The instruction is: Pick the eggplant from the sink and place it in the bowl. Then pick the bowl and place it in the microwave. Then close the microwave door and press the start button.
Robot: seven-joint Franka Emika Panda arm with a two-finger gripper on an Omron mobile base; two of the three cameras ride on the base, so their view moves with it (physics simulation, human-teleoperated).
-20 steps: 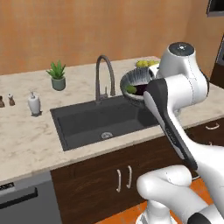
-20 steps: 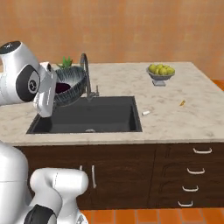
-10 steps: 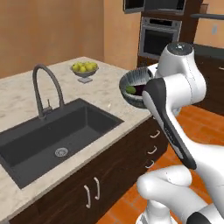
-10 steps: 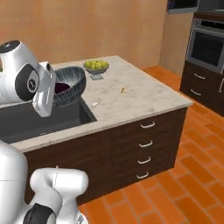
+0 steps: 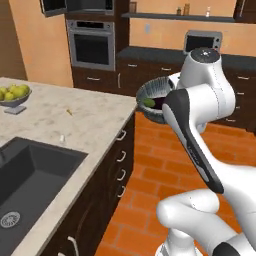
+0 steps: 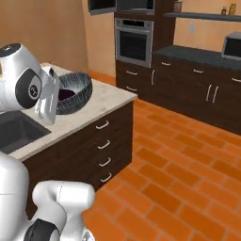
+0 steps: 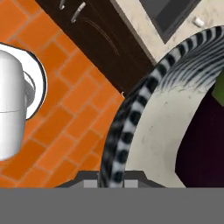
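One claw [image 7: 111, 181] clamps the bowl [image 6: 73, 92] by its rim; rigid but lopsided, eggplant [image 7: 203, 140] loose inside beyond the claw, so keep it level.

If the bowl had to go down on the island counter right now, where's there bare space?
The pale stone counter is bare between the footed dish of yellow fruit and its corner, apart from two tiny scraps. The matte black sink takes the near end. The gripper's dark streaky bowl, holding the dark purple eggplant, hangs there.
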